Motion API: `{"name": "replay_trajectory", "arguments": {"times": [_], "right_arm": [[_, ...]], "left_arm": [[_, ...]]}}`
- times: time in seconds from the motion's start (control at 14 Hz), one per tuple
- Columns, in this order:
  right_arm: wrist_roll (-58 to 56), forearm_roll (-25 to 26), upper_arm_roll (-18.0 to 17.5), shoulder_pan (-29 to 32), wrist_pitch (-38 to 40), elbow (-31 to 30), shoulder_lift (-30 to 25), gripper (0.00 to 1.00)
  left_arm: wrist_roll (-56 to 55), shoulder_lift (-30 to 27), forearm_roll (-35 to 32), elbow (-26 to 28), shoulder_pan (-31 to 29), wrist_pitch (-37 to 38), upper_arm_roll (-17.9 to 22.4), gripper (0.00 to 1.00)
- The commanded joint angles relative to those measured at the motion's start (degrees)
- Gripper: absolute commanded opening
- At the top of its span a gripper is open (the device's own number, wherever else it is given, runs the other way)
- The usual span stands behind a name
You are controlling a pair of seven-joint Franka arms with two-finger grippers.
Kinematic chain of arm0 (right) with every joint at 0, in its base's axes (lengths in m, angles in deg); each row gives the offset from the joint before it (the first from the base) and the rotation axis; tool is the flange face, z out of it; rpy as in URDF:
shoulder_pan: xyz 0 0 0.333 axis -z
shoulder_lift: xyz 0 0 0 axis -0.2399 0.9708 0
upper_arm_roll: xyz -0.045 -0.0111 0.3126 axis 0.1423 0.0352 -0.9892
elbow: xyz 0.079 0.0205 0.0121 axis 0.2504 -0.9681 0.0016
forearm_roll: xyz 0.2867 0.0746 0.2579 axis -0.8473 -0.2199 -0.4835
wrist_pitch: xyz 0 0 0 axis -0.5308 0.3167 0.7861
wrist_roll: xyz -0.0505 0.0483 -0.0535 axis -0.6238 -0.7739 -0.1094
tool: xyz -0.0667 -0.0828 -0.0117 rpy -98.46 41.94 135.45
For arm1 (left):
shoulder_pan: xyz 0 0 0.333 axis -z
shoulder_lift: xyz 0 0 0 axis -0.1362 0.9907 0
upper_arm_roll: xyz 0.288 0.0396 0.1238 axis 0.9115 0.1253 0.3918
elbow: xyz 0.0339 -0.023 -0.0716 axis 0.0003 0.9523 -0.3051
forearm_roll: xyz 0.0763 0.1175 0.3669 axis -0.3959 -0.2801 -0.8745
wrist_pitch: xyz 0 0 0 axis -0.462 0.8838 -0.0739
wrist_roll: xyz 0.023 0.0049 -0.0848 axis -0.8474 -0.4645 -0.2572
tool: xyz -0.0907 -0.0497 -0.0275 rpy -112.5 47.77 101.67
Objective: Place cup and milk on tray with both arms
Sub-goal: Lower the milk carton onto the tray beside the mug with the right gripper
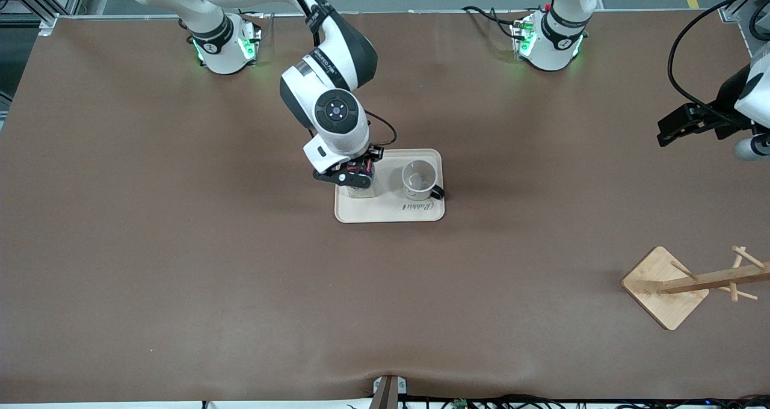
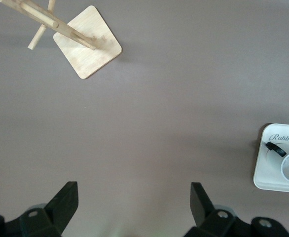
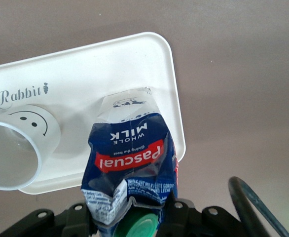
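The cream tray (image 1: 391,210) lies mid-table, and the white smiley cup (image 1: 419,179) stands upright on it at the end toward the left arm. My right gripper (image 1: 355,177) is over the tray's other end, shut on the top of the blue milk carton (image 1: 360,191). In the right wrist view the milk (image 3: 129,158) is crumpled between the fingers (image 3: 180,213), and its white base reaches down to the tray (image 3: 100,74) beside the cup (image 3: 16,148). Whether the base touches, I cannot tell. My left gripper (image 1: 680,126) waits open above the table's left-arm end, holding nothing (image 2: 133,202).
A wooden rack on a square base (image 1: 665,285) stands near the front camera at the left arm's end of the table, also in the left wrist view (image 2: 88,42). Brown table surface surrounds the tray (image 2: 270,168).
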Motion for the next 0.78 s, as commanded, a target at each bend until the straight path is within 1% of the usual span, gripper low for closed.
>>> {"name": "replay_trajectory", "arguments": {"times": [0.0, 0.07, 0.36, 0.57, 0.64, 0.71], "right_arm": [[-0.1, -0.3, 0.7, -0.7, 0.0, -0.4, 0.2, 0.89], [0.2, -0.5, 0.7, -0.7, 0.3, -0.1, 0.2, 1.00], [-0.6, -0.3, 0.8, 0.0, 0.3, 2.2, -0.1, 1.00], [-1.7, -0.5, 0.9, 1.9, 0.8, 4.7, -0.5, 1.00], [-1.7, -0.4, 1.0, 2.0, 1.7, 6.4, -0.6, 1.00], [-1.4, -0.3, 1.3, 2.3, 5.7, 8.9, -1.0, 1.00]], "left_arm": [[1.2, -2.8, 1.2, 3.8, -0.8, -2.5, -0.1, 1.00], [1.2, -2.9, 1.2, 3.8, -0.8, -2.5, -0.1, 1.00], [2.4, -2.6, 2.5, 3.3, -1.5, -2.4, 0.1, 1.00], [2.6, -1.9, 2.6, 2.5, -1.6, -2.4, 0.1, 1.00], [2.6, -1.9, 2.6, 2.3, -1.6, -2.4, 0.1, 1.00], [2.6, -1.9, 2.5, 2.3, -1.6, -2.4, 0.1, 1.00]]}}
